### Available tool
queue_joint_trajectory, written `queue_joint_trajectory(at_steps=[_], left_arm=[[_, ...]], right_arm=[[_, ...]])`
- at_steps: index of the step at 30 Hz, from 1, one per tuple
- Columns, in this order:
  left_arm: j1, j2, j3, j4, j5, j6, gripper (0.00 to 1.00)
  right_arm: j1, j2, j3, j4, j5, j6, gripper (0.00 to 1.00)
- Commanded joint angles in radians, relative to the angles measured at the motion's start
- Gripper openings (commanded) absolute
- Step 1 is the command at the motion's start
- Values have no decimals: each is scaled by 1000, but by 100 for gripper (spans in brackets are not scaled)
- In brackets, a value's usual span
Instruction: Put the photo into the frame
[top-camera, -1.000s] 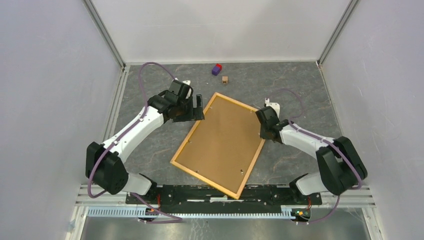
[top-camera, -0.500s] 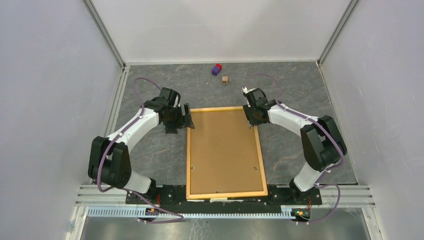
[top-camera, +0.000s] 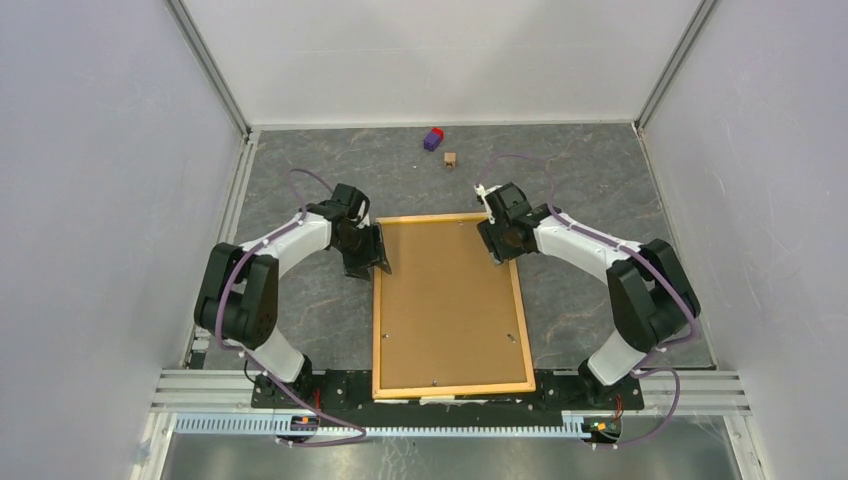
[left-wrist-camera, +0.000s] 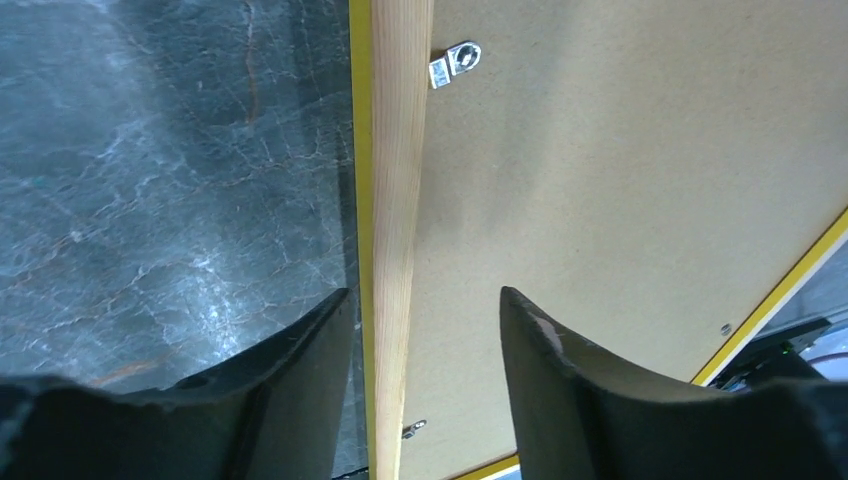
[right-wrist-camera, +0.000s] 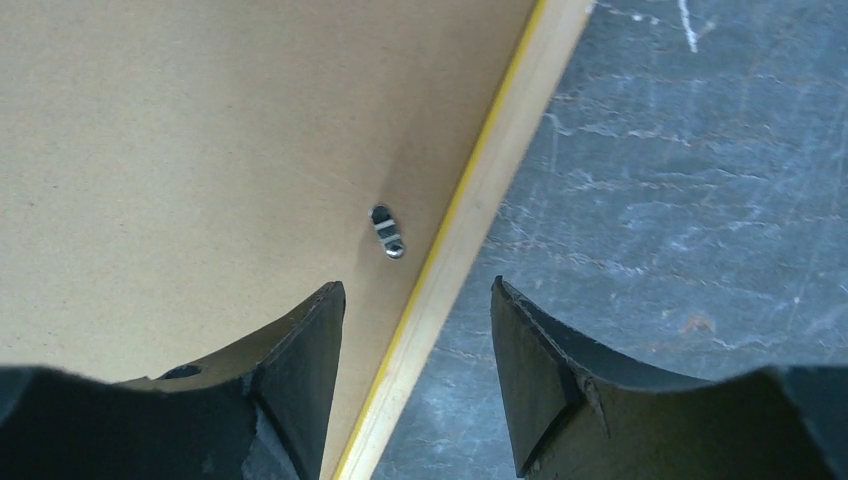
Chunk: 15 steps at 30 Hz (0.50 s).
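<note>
While the frame (top-camera: 378, 300) lies back-up at picture centre, left hand (left-wrist-camera: 425, 295) and right hand (right-wrist-camera: 416, 288) straddle its upper side rails, each spread apart, unclamped.

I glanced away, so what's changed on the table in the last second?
The frame swung from diagonal to square with the table. The left gripper came in astride its left rail, the right gripper swung over to its right rail; both stand open. The purple block and brown block stayed put.
</note>
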Motion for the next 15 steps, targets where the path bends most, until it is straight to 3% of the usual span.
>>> queue_joint_trajectory(at_steps=[1, 10, 15], left_arm=[[-1, 48, 2, 36, 60, -19, 58], [57, 135, 1, 68, 4, -145, 31], [90, 194, 40, 89, -69, -214, 23]], right_arm=[[14, 37, 14, 40, -15, -10, 61], [14, 81, 51, 61, 25, 2, 60], [12, 66, 106, 37, 81, -9, 64]])
